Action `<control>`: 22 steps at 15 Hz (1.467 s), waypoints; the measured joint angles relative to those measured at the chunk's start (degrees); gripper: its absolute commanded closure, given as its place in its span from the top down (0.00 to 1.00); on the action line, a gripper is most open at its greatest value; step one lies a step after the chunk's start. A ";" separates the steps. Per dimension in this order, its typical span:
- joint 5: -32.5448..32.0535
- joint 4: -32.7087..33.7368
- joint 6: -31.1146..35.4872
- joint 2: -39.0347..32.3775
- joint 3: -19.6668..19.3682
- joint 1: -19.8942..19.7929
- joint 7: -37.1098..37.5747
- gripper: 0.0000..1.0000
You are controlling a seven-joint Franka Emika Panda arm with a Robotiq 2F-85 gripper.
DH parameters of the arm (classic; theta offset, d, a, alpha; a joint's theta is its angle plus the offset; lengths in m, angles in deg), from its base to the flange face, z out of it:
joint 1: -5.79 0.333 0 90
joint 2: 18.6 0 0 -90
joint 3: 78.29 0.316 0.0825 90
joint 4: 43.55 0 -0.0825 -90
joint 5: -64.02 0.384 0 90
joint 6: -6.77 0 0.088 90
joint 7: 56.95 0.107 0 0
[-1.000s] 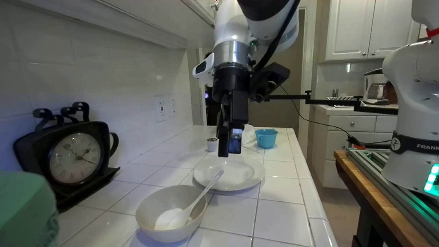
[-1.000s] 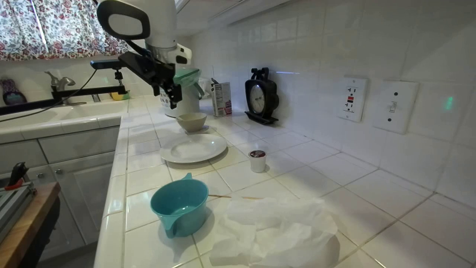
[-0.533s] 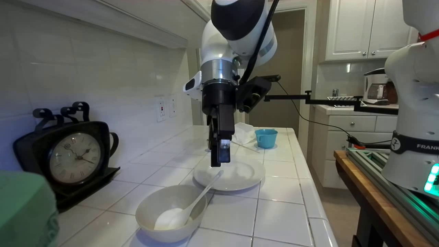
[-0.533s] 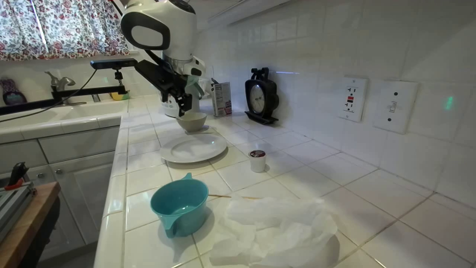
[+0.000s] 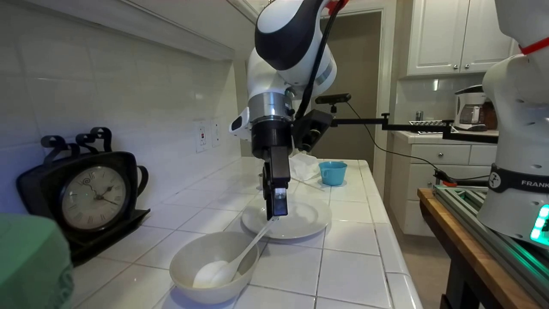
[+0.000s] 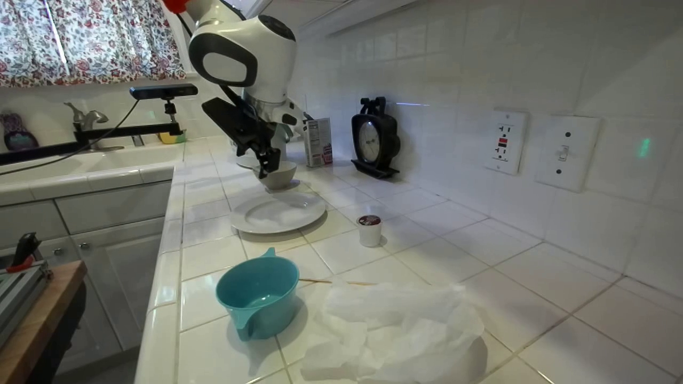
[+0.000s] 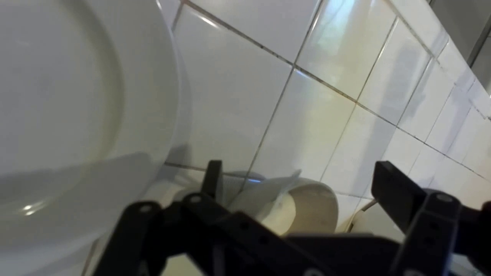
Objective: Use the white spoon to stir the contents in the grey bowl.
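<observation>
Grey bowl, on white-tiled counter. White contents, inside. White spoon, head in the bowl, handle slanting over the rim. Pincer, above, near the handle's end; released, fingers wide apart. White plate, just beside the bowl. Blue cup, farther along. Crumpled white paper, beside it.

Lower than the single pincer and near it, I count one grey bowl, one white spoon, one mound of contents, one plate. Farther from the pincer on the bench: one blue cup, one lidded pot, one crumpled sheet, one clock, one carton.
</observation>
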 measured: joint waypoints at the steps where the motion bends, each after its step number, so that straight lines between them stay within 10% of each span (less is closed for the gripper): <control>1: 0.00 0.32 -0.17 -0.52 0.07 -0.22 0.00 1.00; 22: 4.97 10.92 -11.56 -9.76 0.61 -3.15 9.82 0.89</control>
